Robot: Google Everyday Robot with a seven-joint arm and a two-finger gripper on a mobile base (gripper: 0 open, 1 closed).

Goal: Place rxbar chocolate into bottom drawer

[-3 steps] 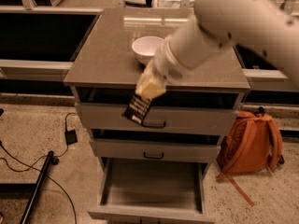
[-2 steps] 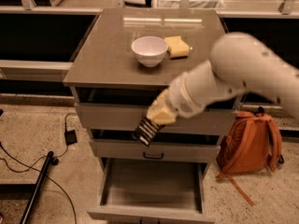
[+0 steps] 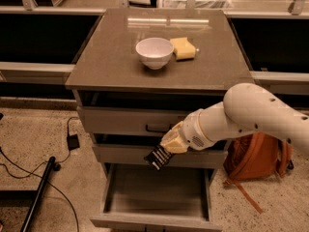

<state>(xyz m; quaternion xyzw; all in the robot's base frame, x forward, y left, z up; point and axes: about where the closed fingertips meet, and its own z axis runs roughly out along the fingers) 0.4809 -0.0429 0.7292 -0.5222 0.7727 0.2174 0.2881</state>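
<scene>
The rxbar chocolate (image 3: 158,157), a small black-wrapped bar with pale lettering, hangs from my gripper (image 3: 170,146) in front of the middle drawer. The gripper is shut on its upper end. My white arm (image 3: 251,115) reaches in from the right. The bottom drawer (image 3: 116,199) is pulled open below, showing a plain grey interior with nothing in it. The bar is above the drawer's back part, clear of it.
A white bowl (image 3: 154,52) and a yellow sponge-like block (image 3: 183,48) sit on the cabinet top (image 3: 106,57). The two upper drawers (image 3: 125,122) are slightly open. An orange backpack (image 3: 256,163) leans at the right. Cables (image 3: 29,168) and a black pole lie on the floor at left.
My arm has lowered and swung down from the cabinet top, carrying the bar from the top drawer's height to the middle drawer's front, just above the open bottom drawer.
</scene>
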